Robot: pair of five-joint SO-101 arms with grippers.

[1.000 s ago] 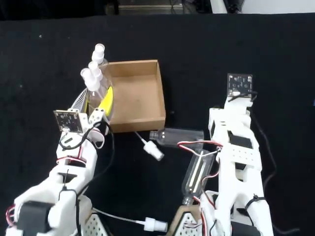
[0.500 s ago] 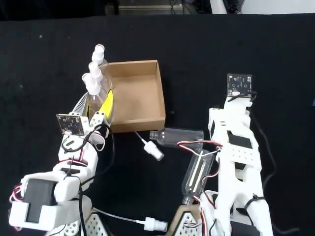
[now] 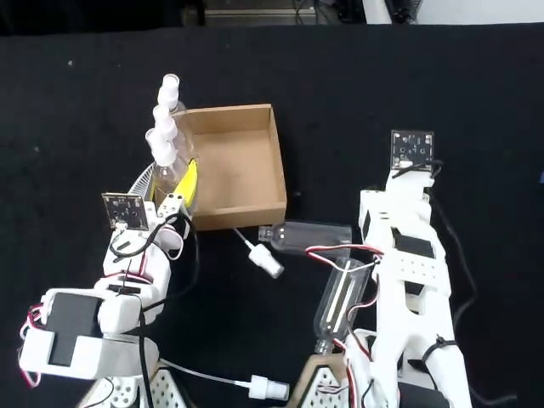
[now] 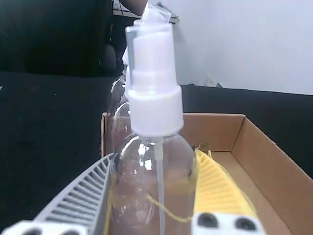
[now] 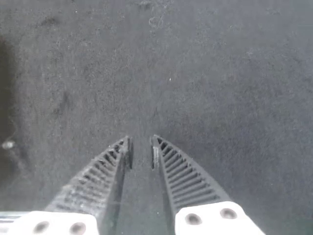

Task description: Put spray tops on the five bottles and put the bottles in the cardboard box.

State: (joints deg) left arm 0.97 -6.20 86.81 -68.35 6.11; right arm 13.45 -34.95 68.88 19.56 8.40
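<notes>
My left gripper (image 3: 166,176) (image 4: 151,208) is shut on a clear bottle (image 3: 170,170) (image 4: 151,166) with a white spray top (image 4: 152,98), held upright at the near left corner of the cardboard box (image 3: 238,166). Two more topped bottles (image 3: 168,110) stand along the box's left wall behind it. A topless bottle (image 3: 310,235) lies on the table with a loose spray top (image 3: 264,259) beside its neck. Another bottle (image 3: 340,297) lies by the right arm. My right gripper (image 5: 141,147) hovers over bare black cloth, with only a narrow gap between its fingers and nothing in it.
A second loose spray top (image 3: 269,391) with its long tube lies at the table's front edge between the arm bases. The box floor (image 4: 254,196) to the right of the held bottle is bare. Black cloth (image 3: 382,76) covers the table.
The left arm has moved down slightly, carrying the held bottle a little lower. The right arm has not moved.
</notes>
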